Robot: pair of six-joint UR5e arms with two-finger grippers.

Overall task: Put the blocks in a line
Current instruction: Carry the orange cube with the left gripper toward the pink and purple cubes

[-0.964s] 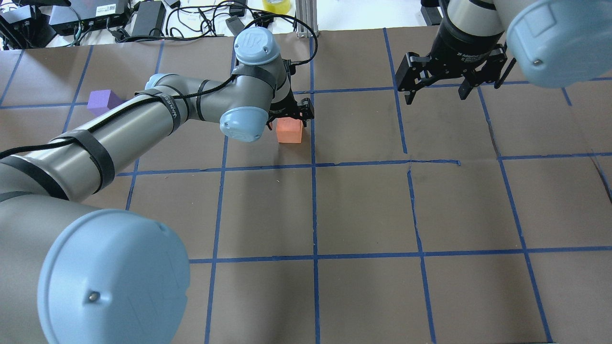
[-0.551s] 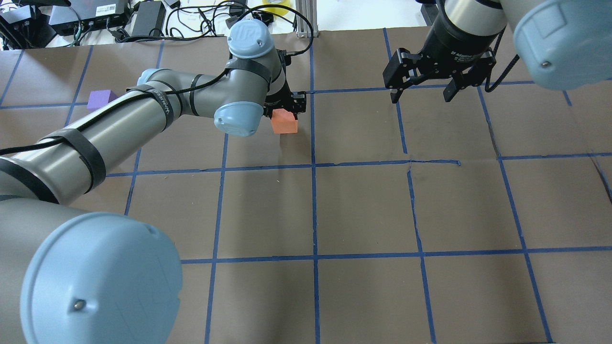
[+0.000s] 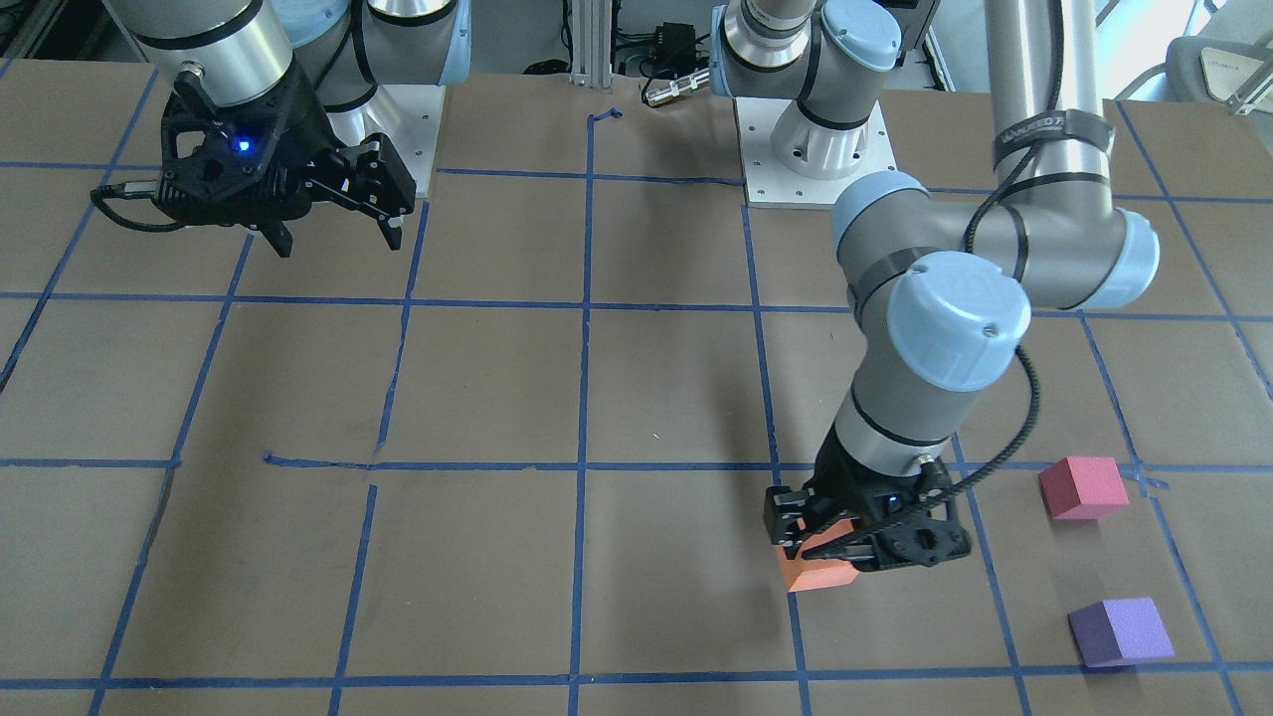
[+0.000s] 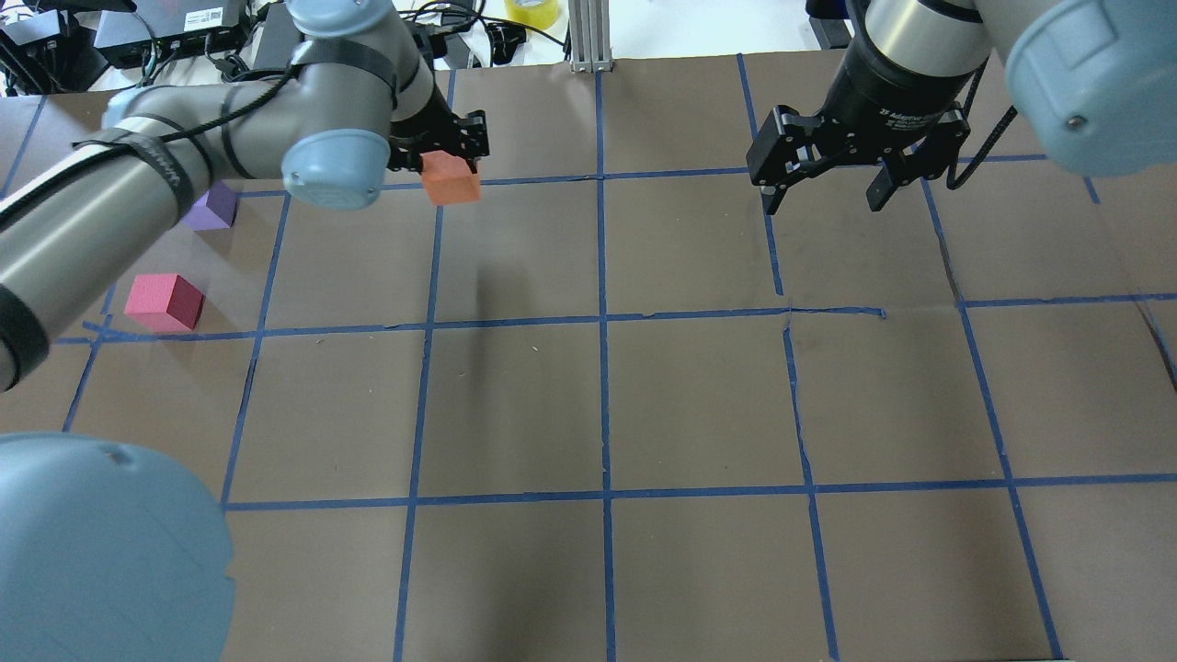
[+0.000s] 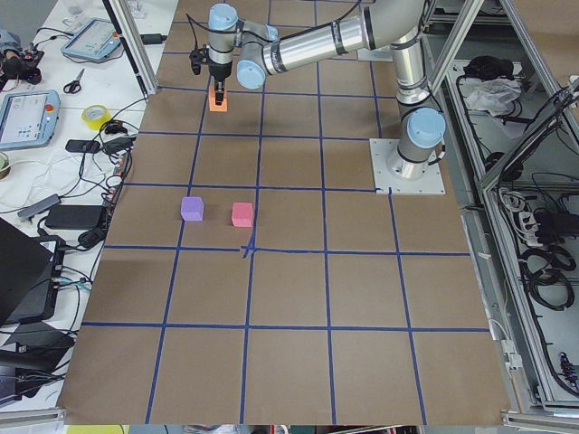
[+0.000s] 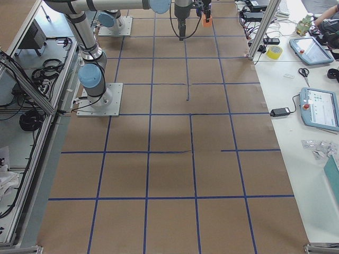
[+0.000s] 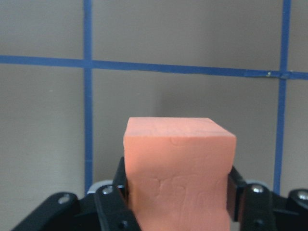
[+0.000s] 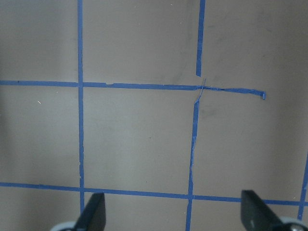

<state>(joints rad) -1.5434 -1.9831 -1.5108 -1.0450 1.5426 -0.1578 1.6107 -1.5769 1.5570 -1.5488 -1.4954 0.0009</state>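
The left gripper [image 4: 451, 154] pinches the orange block [image 4: 451, 179] between its two fingers. In the wrist view the block fills the space between them and sticks out past the tips. Compared with a second ago, the arm has swung this block away from the middle blue line, out toward the robot's left side and higher up. A shadow lies apart from the block on the surface [image 4: 699, 405], so it seems to be held in the air rather than resting.

The swing has also uncovered the pink block [image 4: 164, 302], which the arm hid before. It sits near the purple block [image 4: 213, 207], and neither is touched. The orange block is now closer to that pair but not yet beside them.

My reading is that the carry is mid-way. What remains is to set the orange block down in line with the other two.

The right gripper [image 4: 821, 198] hangs spread and empty over the far right.
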